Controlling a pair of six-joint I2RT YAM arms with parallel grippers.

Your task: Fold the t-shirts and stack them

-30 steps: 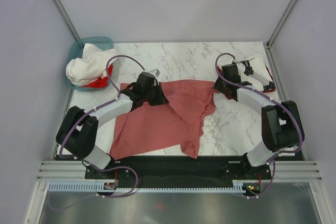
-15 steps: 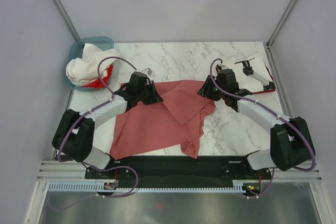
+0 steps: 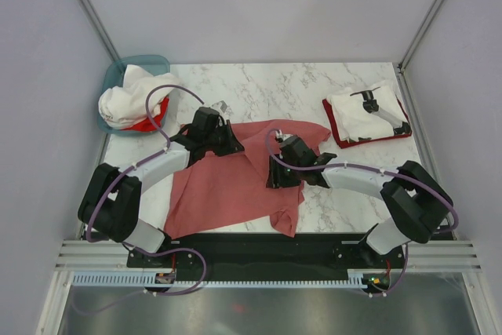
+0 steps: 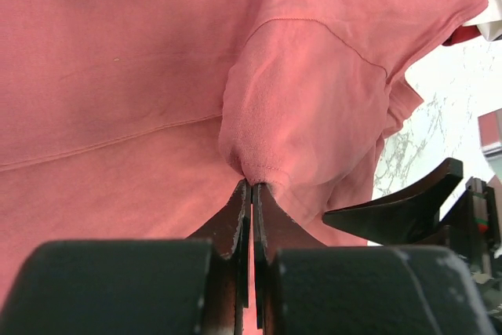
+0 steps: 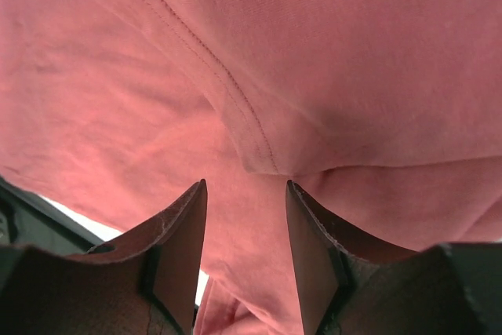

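Pinching the salmon t-shirt (image 3: 227, 186), the left hand (image 4: 252, 187) is clamped; only wrist views reveal the right hand (image 5: 245, 186) spread.

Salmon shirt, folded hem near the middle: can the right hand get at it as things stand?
Likely yes. The right hand is open right over the salmon shirt, with the hem fold just ahead of its gap and nothing covering it. The left hand pinches cloth elsewhere.

Dusty salmon-red t-shirt (image 3: 227, 186) on a white, grey-veined marble tabletop (image 3: 274, 88).
The teal basket (image 3: 153, 60) at the far left corner holds white t-shirts (image 3: 125, 100) over a bright red t-shirt (image 3: 147, 125); by the right edge, a black-marked white t-shirt (image 3: 357, 115) lies on a dark red t-shirt (image 3: 335, 127).
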